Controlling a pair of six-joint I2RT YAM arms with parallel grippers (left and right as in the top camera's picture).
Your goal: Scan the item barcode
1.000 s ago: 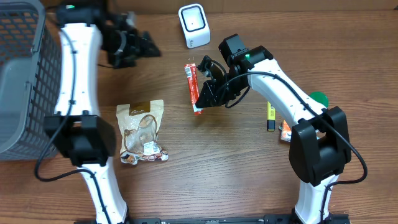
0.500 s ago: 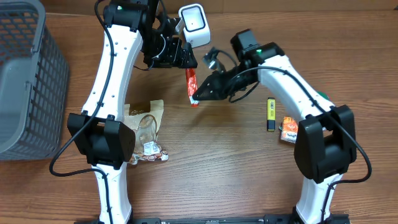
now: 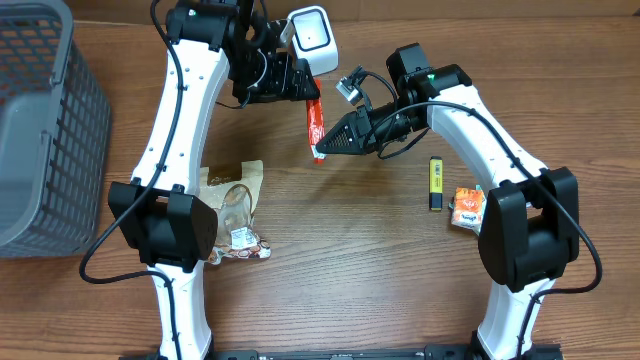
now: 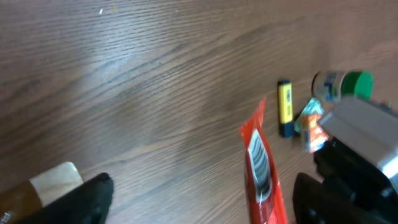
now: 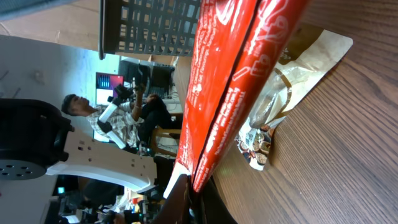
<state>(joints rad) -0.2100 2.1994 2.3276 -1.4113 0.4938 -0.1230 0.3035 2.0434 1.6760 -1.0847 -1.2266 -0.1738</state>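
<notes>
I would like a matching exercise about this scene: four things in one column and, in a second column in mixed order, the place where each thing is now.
Things:
1. red packet
2. grey basket
3. yellow marker
4. white scanner

Places:
A. standing at the far edge of the table
B. held by the right gripper
C. at the left side of the table
D. lying flat beside the orange packet

Pairs: 1-B, 2-C, 3-D, 4-A
</notes>
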